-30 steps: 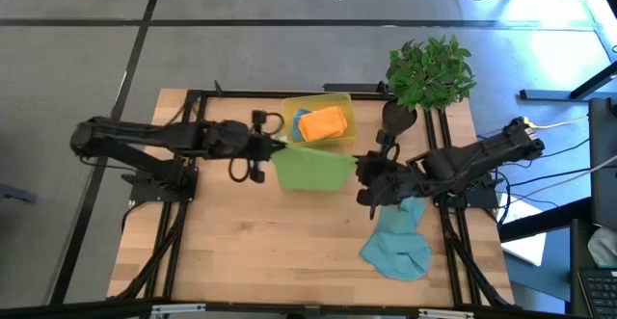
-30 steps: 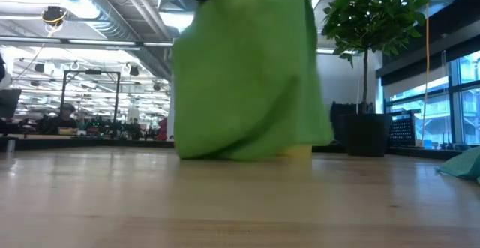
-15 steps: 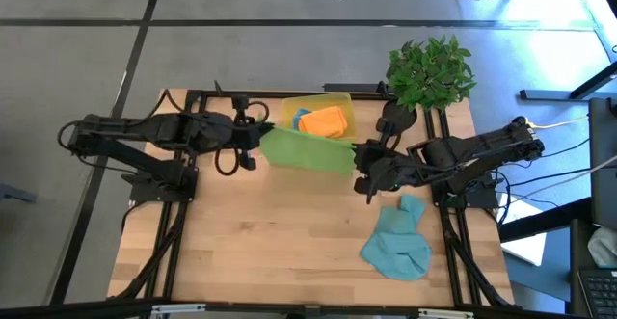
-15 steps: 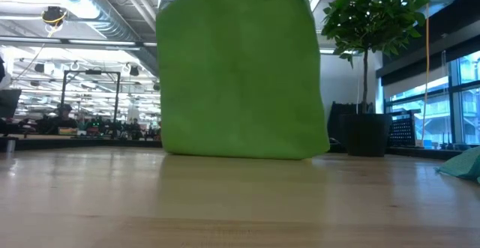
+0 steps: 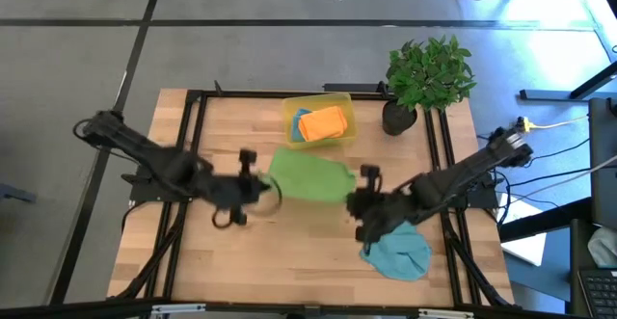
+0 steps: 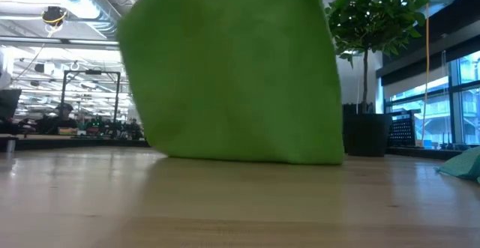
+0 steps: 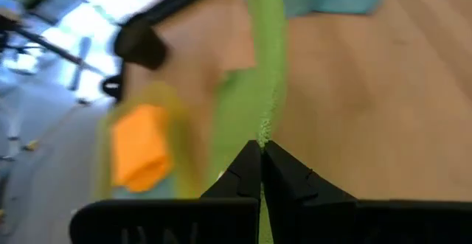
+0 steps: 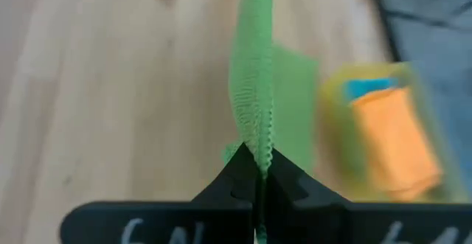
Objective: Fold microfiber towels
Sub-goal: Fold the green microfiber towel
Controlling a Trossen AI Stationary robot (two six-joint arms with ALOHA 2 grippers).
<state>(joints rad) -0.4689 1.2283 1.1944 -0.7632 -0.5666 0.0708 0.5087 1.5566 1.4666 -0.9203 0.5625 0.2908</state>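
A green towel (image 5: 308, 177) hangs spread out between my two grippers over the middle of the table, and it fills the low view (image 6: 232, 68). My left gripper (image 5: 260, 186) is shut on its left top corner. My right gripper (image 5: 355, 199) is shut on its right top corner. The towel's lower edge (image 6: 247, 158) reaches down to the tabletop; whether it touches, I cannot tell. A teal towel (image 5: 397, 252) lies crumpled on the table at the near right. An orange towel (image 5: 323, 123) lies folded in the yellow bin (image 5: 342, 102), on top of a blue one. My left gripper pinches the green towel's top edge at its left corner (image 7: 264, 130) between its two fingers, coming from the table's left and slanting down. The cloth hangs below the fingers, and its top edge runs straight toward the other gripper. My right gripper pinches the same top edge at the right corner (image 8: 254, 137) between its two fingers, coming from the table's right and slanting down. The towel hangs flat below it.
The yellow bin stands at the far middle of the table. A potted plant (image 5: 429, 68) stands at the far right corner. Bare wood (image 5: 241, 261) lies toward the near edge, left of the teal towel.
Both grippers have carried the green towel from beside the bin toward the table's near edge, staying shut on its top corners. The towel, bunched and creased a second ago, now hangs flat and spread wide between them.
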